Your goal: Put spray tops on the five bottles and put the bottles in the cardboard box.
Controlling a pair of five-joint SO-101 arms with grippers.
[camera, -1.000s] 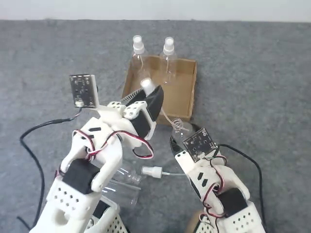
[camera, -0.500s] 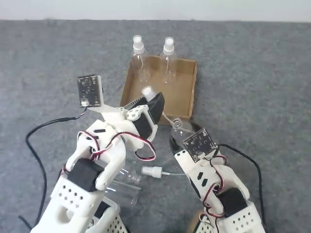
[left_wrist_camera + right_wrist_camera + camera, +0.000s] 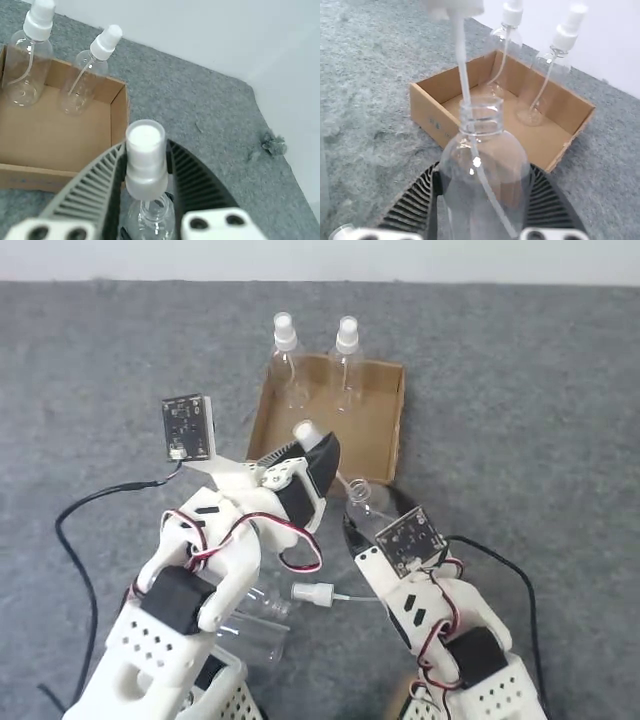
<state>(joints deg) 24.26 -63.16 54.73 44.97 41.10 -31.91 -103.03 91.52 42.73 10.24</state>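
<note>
My left gripper (image 3: 145, 150) is shut on a white spray top (image 3: 145, 159), seen from above as the spray top (image 3: 302, 430) at the box's near edge. Its thin tube (image 3: 462, 75) runs down through the open neck of a clear bottle (image 3: 482, 170). The spray head still sits well above that neck. My right gripper (image 3: 483, 176) is shut on the bottle (image 3: 362, 508) and holds it upright, just in front of the cardboard box (image 3: 375, 445). Two capped bottles (image 3: 285, 360) (image 3: 347, 362) stand at the far end of the box (image 3: 427, 107).
A loose spray top (image 3: 314, 592) with its tube lies on the grey carpet between the two arms. Clear uncapped bottles (image 3: 262, 608) lie beside the left arm's base. The near half of the box floor (image 3: 55, 140) is bare.
The left gripper turned its wrist and brought the spray top down and closer to the bottle. The right gripper nudged the bottle slightly toward the box.
</note>
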